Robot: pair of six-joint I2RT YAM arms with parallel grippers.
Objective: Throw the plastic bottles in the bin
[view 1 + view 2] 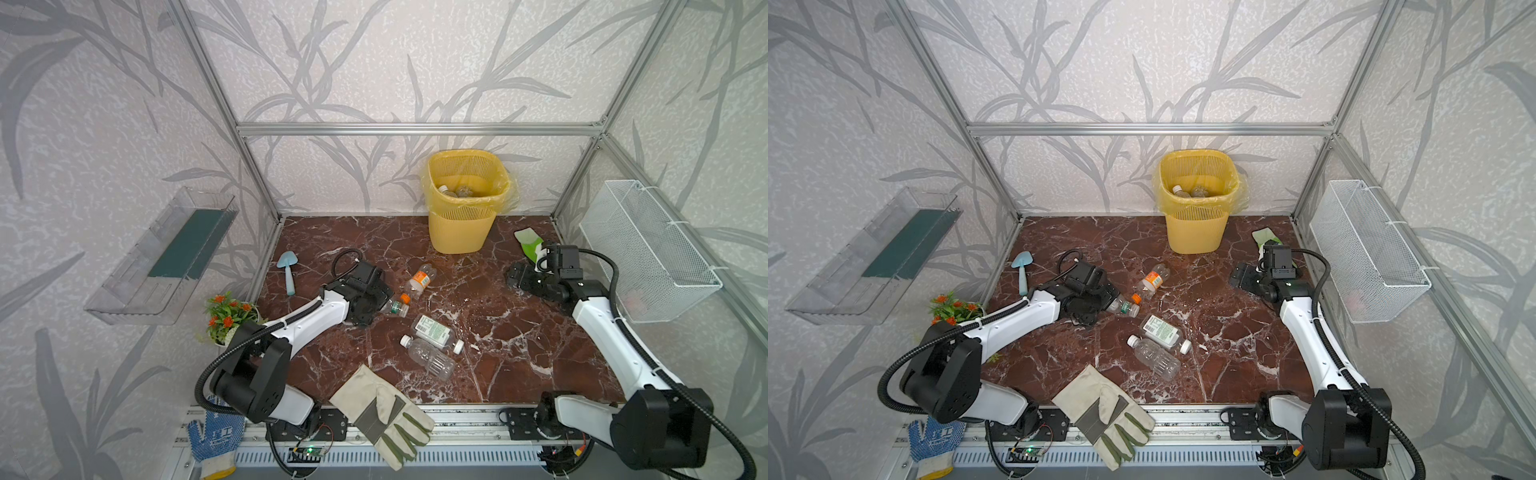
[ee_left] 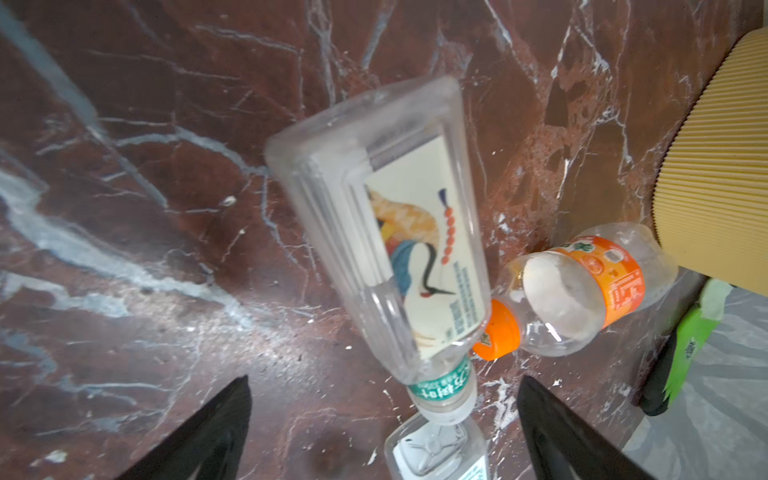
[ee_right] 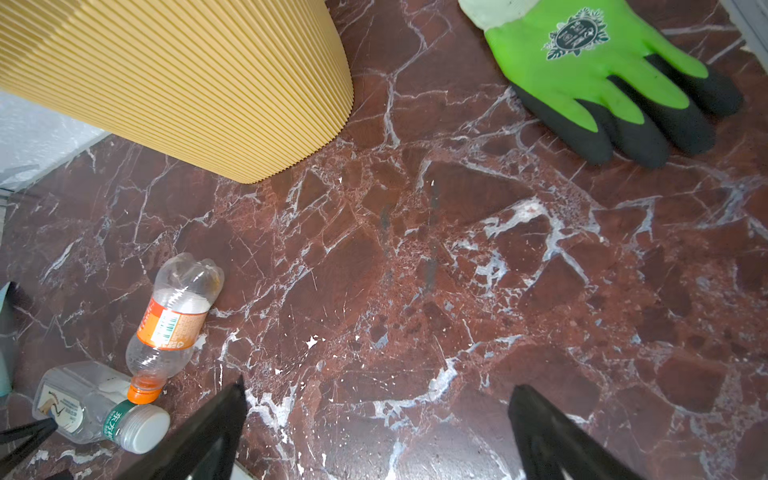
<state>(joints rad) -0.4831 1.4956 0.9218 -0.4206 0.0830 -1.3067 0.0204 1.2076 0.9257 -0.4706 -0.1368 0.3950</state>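
Four bottles (image 1: 430, 358) lay loose on the tabletop (image 1: 519, 357) in both top views, just below the frame's centre; a few more showed inside the bin (image 1: 461, 237) at the upper middle. The left claw (image 1: 380, 303) sat low, left of centre, spread over the green-banded bottle (image 1: 397, 308), whose cap end stuck out beside the orange bottle (image 1: 420, 279). The right claw (image 1: 515, 277) hung spread at the right, near a green glove (image 1: 531, 248), holding nothing.

From the left wrist, the left claw (image 2: 383, 386) stood wide with the green-banded bottle's (image 2: 386, 232) neck between its fingers, neither plainly touching it. The orange bottle's (image 2: 582, 291) cap lay against its shoulder, and the bin's (image 2: 715, 166) ribbed wall stood just beyond.

From the right wrist, the right claw (image 3: 377, 384) gaped over bare tabletop (image 3: 457, 249), well apart from both bottles.

The step in hand looked like the left arm's pick of the green-banded bottle. Next it would need to close squarely on the body rather than the neck, without nudging the orange bottle, then lift clear of the bin's rim and let go.
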